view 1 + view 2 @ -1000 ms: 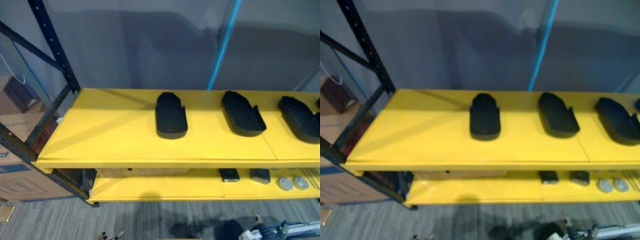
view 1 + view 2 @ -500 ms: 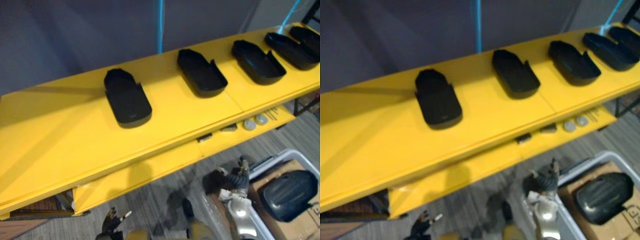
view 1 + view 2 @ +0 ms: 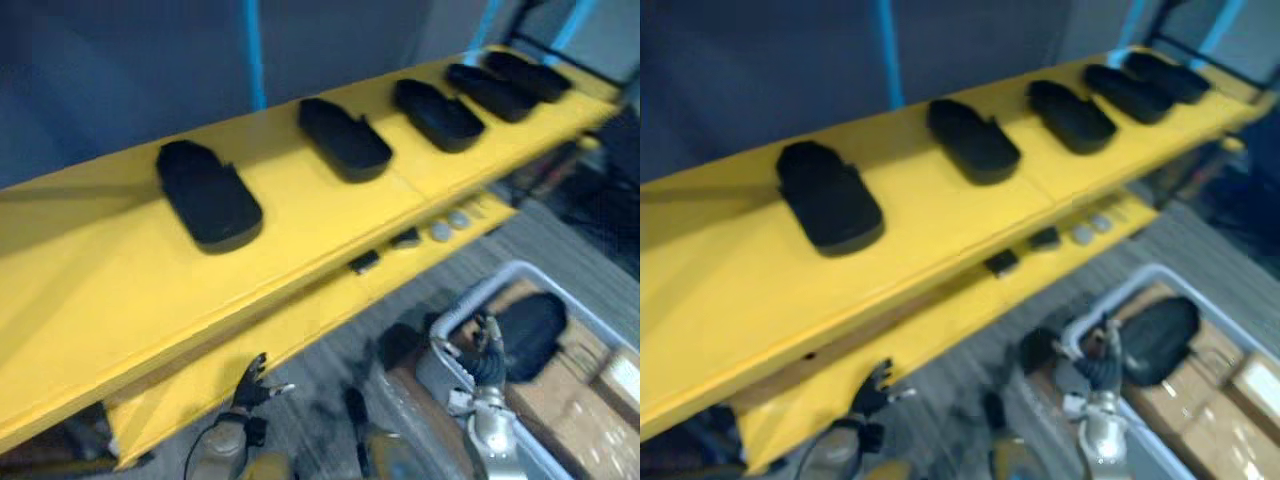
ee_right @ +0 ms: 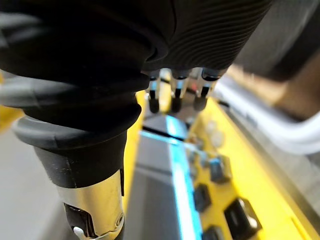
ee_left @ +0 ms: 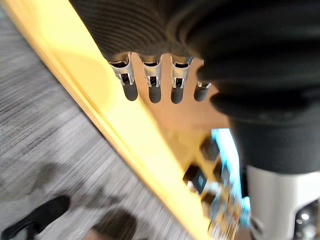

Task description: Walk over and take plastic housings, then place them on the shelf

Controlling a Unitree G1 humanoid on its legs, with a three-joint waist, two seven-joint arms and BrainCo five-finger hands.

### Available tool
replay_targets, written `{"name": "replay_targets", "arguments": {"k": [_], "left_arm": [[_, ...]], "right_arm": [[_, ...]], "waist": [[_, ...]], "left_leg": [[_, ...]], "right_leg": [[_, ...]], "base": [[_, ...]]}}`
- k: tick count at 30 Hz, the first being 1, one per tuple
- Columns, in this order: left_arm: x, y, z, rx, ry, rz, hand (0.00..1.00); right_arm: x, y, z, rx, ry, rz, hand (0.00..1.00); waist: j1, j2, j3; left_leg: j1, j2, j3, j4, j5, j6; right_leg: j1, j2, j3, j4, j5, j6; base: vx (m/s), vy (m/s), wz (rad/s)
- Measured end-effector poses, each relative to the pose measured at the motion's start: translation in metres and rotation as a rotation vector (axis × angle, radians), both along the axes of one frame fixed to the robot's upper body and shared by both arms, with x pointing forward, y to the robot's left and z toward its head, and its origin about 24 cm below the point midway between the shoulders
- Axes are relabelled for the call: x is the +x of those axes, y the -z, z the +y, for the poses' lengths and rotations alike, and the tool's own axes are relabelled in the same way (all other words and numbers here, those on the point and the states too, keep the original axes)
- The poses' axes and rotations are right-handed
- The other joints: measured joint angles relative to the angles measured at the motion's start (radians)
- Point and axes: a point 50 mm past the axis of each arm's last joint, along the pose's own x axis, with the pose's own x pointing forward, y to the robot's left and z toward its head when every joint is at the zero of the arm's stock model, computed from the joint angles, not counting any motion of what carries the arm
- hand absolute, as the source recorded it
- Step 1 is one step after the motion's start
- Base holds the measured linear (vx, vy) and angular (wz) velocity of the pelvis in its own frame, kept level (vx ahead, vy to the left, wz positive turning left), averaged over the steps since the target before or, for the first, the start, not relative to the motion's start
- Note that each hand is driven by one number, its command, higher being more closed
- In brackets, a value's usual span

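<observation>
The yellow shelf (image 3: 300,250) already carries a row of black plastic housings (image 3: 207,195), spaced along its top board. Down beside it a grey bin (image 3: 470,297) holds one more housing (image 3: 530,330) (the next to fetch, I'd say). Both hands hang low and empty, left hand (image 3: 252,382) and right hand (image 3: 487,345), fingers loose and apart.

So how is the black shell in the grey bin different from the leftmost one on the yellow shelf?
The leftmost black plastic housing lies on the yellow shelf, in a row; the black housing in the grey bin lies lower, alone. Both are black, elongated.
</observation>
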Motion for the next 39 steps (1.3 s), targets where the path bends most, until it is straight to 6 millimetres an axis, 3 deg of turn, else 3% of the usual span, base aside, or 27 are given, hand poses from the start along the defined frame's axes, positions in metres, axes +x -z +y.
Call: {"name": "replay_targets", "arguments": {"k": [3,5,7,8,9,10,11,12,14,18,20,21,22,23,27,29,30,35,39], "left_arm": [[-0.032,0.016,0.025,0.026,-0.120,0.131,0.00],[-0.060,0.027,0.040,0.036,-0.209,0.221,0.00],[-0.087,0.032,0.052,0.044,-0.281,0.289,0.00],[-0.103,0.033,0.060,0.044,-0.332,0.319,0.00],[-0.106,0.033,0.063,0.048,-0.345,0.325,0.00],[-0.124,0.036,0.068,0.046,-0.399,0.375,0.00],[-0.141,0.040,0.065,0.029,-0.431,0.422,0.00],[-0.149,0.041,0.063,0.022,-0.446,0.440,0.00],[-0.158,0.041,0.065,0.021,-0.458,0.461,0.00],[-0.143,0.043,0.060,-0.001,-0.457,0.423,0.00],[-0.119,0.044,0.048,-0.059,-0.466,0.355,0.00],[-0.101,0.042,0.042,-0.098,-0.465,0.289,0.00],[-0.090,0.040,0.036,-0.113,-0.432,0.237,0.00],[-0.078,0.035,0.029,-0.123,-0.409,0.159,0.00],[-0.062,0.025,0.025,-0.073,-0.385,0.054,0.00],[-0.052,0.019,0.019,-0.073,-0.364,0.009,0.00],[-0.049,0.018,0.018,-0.073,-0.354,-0.002,0.00],[-0.027,0.008,0.015,-0.090,-0.304,-0.064,0.00],[-0.020,0.008,0.014,-0.116,-0.312,-0.059,0.00]], "right_arm": [[0.026,-0.019,0.012,-0.009,-0.081,-0.107,0.00],[0.047,-0.034,0.026,-0.035,-0.152,-0.167,0.00],[0.057,-0.041,0.041,-0.052,-0.218,-0.187,0.00],[0.060,-0.042,0.049,-0.067,-0.248,-0.184,0.00],[0.061,-0.042,0.051,-0.071,-0.254,-0.181,0.00],[0.064,-0.043,0.053,-0.092,-0.258,-0.162,0.00],[0.065,-0.042,0.050,-0.102,-0.249,-0.142,0.00],[0.066,-0.044,0.049,-0.107,-0.244,-0.142,0.00],[0.067,-0.048,0.045,-0.110,-0.212,-0.129,0.00],[0.064,-0.045,0.041,-0.078,-0.171,-0.086,0.00],[0.065,-0.053,0.033,-0.073,-0.116,-0.111,0.00],[0.065,-0.054,0.023,-0.065,-0.035,-0.125,0.00],[0.065,-0.058,0.008,-0.082,0.038,-0.140,0.00],[0.063,-0.061,-0.002,-0.072,0.122,-0.181,0.00],[0.057,-0.071,-0.021,-0.078,0.271,-0.274,0.00],[0.064,-0.082,-0.030,-0.086,0.325,-0.310,0.00],[0.069,-0.085,-0.032,-0.086,0.336,-0.313,0.00],[0.118,-0.139,-0.060,-0.009,0.463,-0.415,0.00],[0.141,-0.165,-0.069,0.023,0.487,-0.413,0.00]], "waist": [[0.035,0.031,-0.006],[0.060,0.031,-0.007],[0.085,0.026,-0.019],[0.099,0.012,-0.034],[0.102,0.008,-0.037],[0.126,0.010,-0.043],[0.135,0.035,-0.062],[0.134,0.043,-0.067],[0.118,0.026,-0.064],[0.114,-0.007,-0.042],[0.095,-0.004,0.021],[0.082,-0.028,0.065],[0.067,-0.014,0.077],[0.074,-0.034,0.102],[0.051,-0.009,0.135],[0.047,0.018,0.164],[0.046,0.019,0.171],[0.070,0.026,0.203],[0.099,0.042,0.220]], "left_leg": [[0.002,0.072,0.115,-0.020,0.030,-0.006],[-0.005,0.090,0.165,-0.024,0.042,-0.009],[-0.023,0.106,0.185,-0.001,0.042,-0.009],[-0.046,0.112,0.184,0.021,0.042,-0.010],[-0.050,0.110,0.182,0.027,0.042,-0.010],[-0.063,0.106,0.126,0.054,0.048,-0.022],[-0.064,0.122,0.081,0.033,0.064,-0.050],[-0.061,0.127,0.076,0.023,0.067,-0.054],[-0.069,0.129,0.088,0.016,0.076,-0.072],[-0.112,0.155,0.110,0.055,0.088,-0.094],[-0.174,0.169,0.066,0.180,0.118,-0.105],[-0.227,0.125,-0.001,0.127,0.076,-0.099],[-0.230,0.096,-0.039,-0.036,0.160,-0.121],[-0.232,0.064,-0.027,-0.065,0.205,-0.142],[-0.264,0.017,-0.035,-0.099,0.235,-0.130],[-0.263,-0.006,-0.052,-0.127,0.255,-0.121],[-0.266,-0.013,-0.058,-0.131,0.263,-0.119],[-0.340,-0.053,-0.097,-0.133,0.294,-0.098],[-0.393,-0.074,-0.131,-0.112,0.305,-0.086]], "right_leg": [[-0.021,-0.069,-0.192,0.165,-0.045,-0.015],[-0.022,-0.171,-0.241,0.334,-0.123,-0.025],[-0.015,-0.251,-0.254,0.473,-0.142,-0.055],[-0.008,-0.287,-0.254,0.512,-0.103,-0.080],[-0.005,-0.294,-0.254,0.510,-0.074,-0.093],[0.019,-0.282,-0.269,0.455,0.006,-0.100],[0.023,-0.257,-0.289,0.411,0.014,-0.092],[0.028,-0.250,-0.295,0.393,0.012,-0.088],[0.040,-0.230,-0.315,0.323,-0.049,0.004],[0.058,-0.175,-0.310,0.189,-0.097,0.101],[0.057,-0.183,-0.296,0.186,-0.102,0.106],[0.040,-0.217,-0.276,0.185,-0.101,0.108],[0.017,-0.220,-0.274,0.187,-0.096,0.116],[-0.025,-0.239,-0.248,0.189,-0.091,0.141],[-0.054,-0.267,-0.252,0.158,-0.073,0.159],[-0.056,-0.284,-0.253,0.158,-0.065,0.164],[-0.058,-0.289,-0.255,0.158,-0.064,0.165],[-0.091,-0.316,-0.273,0.118,-0.012,0.170],[-0.101,-0.333,-0.304,0.100,0.010,0.174]], "base": [[-0.14,0.046,-1.24],[0.11,0.018,-0.81],[0.30,0.021,-0.61],[0.30,-0.036,-0.42],[0.20,-0.152,-0.47],[0.12,-0.241,-0.67],[0.09,-0.251,-0.79],[0.10,-0.206,-0.70],[0.08,-0.182,-0.39],[0.06,-0.217,-0.50],[-0.04,-0.117,-0.38],[-0.15,-0.063,-0.14],[-0.14,-0.048,-0.42],[-0.10,-0.027,-0.33],[-0.01,0.024,0.01],[-0.02,0.005,0.19],[-0.07,0.008,0.20],[-0.10,0.029,0.22],[-0.09,0.040,0.30]]}}
